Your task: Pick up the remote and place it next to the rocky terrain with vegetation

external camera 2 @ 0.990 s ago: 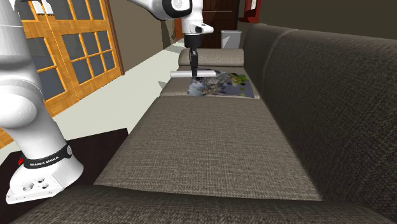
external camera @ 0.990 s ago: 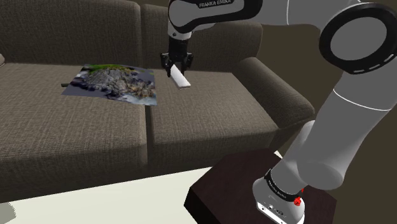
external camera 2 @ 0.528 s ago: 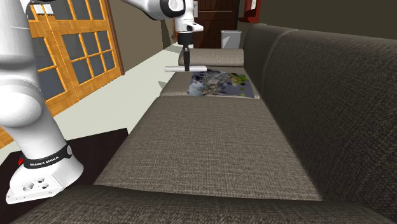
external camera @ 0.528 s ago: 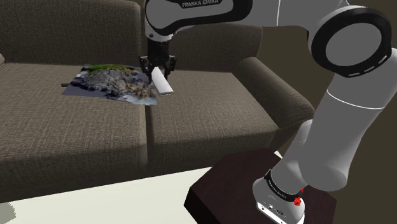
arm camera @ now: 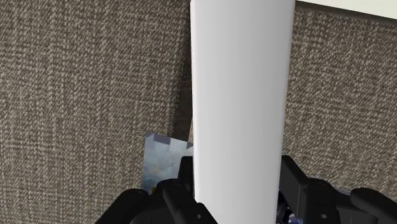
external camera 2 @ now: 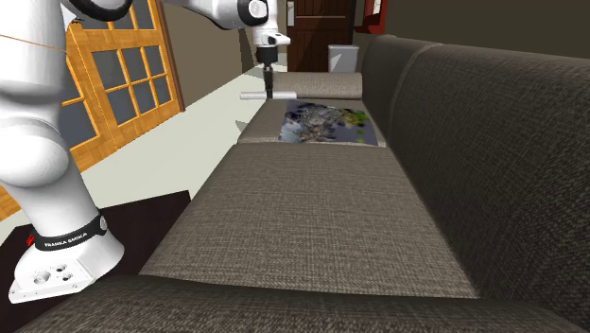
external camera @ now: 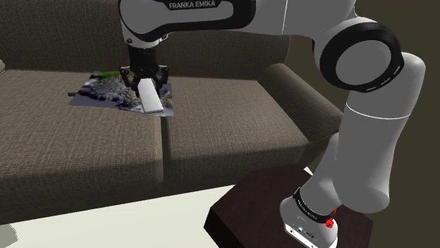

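Shoulder view, left to right: rocky terrain print (external camera: 106, 90) flat on the left seat cushion of the brown woven sofa (external camera: 233, 120). Over the print's right part, gripper (external camera: 144, 83) pointing down, clamped on the white remote (external camera: 149, 98). Remote held clear of the cushion and level, its near end lining up with the print's near right corner. Further right, the cushion seam, the right cushion and the armrest, then the white arm (external camera: 367, 106) arching down to its base on the dark stand (external camera: 240, 211) at near right. Pale floor (external camera: 106, 225) along the near edge. Second exterior view, left to right: orange-framed glazed door (external camera 2: 104, 66), arm base on the stand at near left, then far off the gripper carrying the remote level and crosswise in the air. Remote's right end lining up with the print's far left corner, not touching the sofa. Print lying on the far cushion, with a grey box (external camera 2: 342, 59) and a dark wooden door (external camera 2: 321, 19) beyond the sofa's far end. Wrist view: remote running straight out from between the two black fingers (arm camera: 184, 184), both pressed on its long sides. Corner of the print beside one finger, sofa weave underneath, pale floor strip past the remote's far end.
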Controlling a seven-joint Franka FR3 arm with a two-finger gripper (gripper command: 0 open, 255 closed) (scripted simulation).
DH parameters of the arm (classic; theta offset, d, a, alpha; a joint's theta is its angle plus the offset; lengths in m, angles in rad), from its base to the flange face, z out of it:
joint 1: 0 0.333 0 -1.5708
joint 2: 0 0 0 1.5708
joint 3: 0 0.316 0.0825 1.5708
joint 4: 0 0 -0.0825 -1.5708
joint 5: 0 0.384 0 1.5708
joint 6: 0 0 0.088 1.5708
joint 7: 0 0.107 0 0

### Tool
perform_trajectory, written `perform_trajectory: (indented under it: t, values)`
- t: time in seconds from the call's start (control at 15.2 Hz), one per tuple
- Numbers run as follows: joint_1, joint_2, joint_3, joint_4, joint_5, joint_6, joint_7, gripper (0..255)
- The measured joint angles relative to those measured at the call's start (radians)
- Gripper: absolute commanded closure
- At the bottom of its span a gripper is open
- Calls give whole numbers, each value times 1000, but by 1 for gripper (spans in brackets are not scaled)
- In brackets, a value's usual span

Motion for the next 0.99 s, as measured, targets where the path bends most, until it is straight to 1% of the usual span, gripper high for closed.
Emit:
perform_trajectory:
  t: [0.07, 0.13, 0.2, 0.46, 0.53, 0.59, 0.73, 0.86, 0.99]
  values:
    - [13, 13, 5, 21, -3, -9, 18, 255]
    - [27, 43, 11, 66, -6, -24, 37, 255]
    - [43, 56, 17, 80, -9, -26, 59, 255]
    - [99, 170, 32, 262, -22, -96, 124, 255]
    - [116, 219, 36, 340, -26, -125, 141, 255]
    - [130, 250, 38, 388, -29, -144, 154, 255]
    - [167, 335, 42, 527, -37, -199, 186, 255]
    - [175, 363, 43, 560, -38, -204, 193, 255]
    - [176, 360, 43, 530, -39, -177, 197, 255]
